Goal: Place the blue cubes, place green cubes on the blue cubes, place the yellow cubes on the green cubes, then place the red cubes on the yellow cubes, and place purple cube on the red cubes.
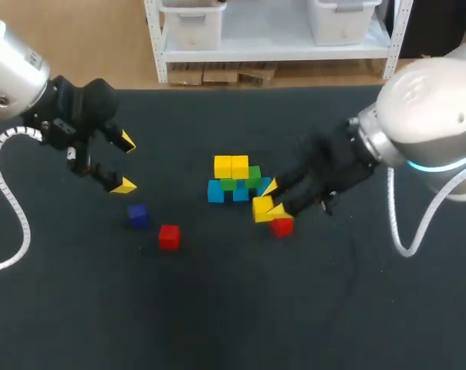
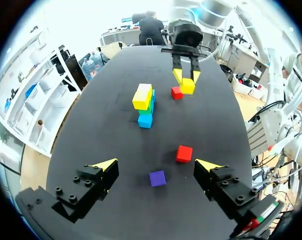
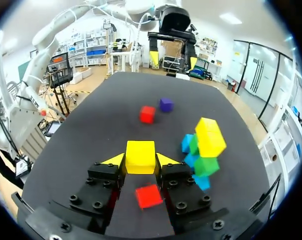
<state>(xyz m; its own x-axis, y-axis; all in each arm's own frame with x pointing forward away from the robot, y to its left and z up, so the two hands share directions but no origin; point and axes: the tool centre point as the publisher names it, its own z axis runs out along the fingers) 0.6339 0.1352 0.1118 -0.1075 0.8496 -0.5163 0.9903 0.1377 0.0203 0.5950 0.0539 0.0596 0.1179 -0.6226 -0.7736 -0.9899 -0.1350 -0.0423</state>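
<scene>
Stack point(image 1: 233, 181) sits mid-table point(image 1: 217, 308): blue cubes point(image 1: 215, 191) at the base, green cubes point(image 1: 252, 176) on them, two yellow cubes point(image 1: 231, 166) side by side on top. Right gripper point(image 3: 141, 159) is clamped on a third yellow cube point(image 1: 262, 206), one fingertip pressing each side, just beside the stack on my right. First red cube point(image 3: 148, 195) lies on the table under that gripper, to the right of the held cube; can't tell whether the two touch. Left gripper point(image 1: 126, 163) hangs over the left part of the table, fingers spread wide, nothing in them. Purple cube point(image 2: 157, 178) lies on the table just ahead of it, between the line of its fingers. Second red cube point(image 2: 184, 153) sits near the purple one, on the stack's side. Both are well apart from the stack.
</scene>
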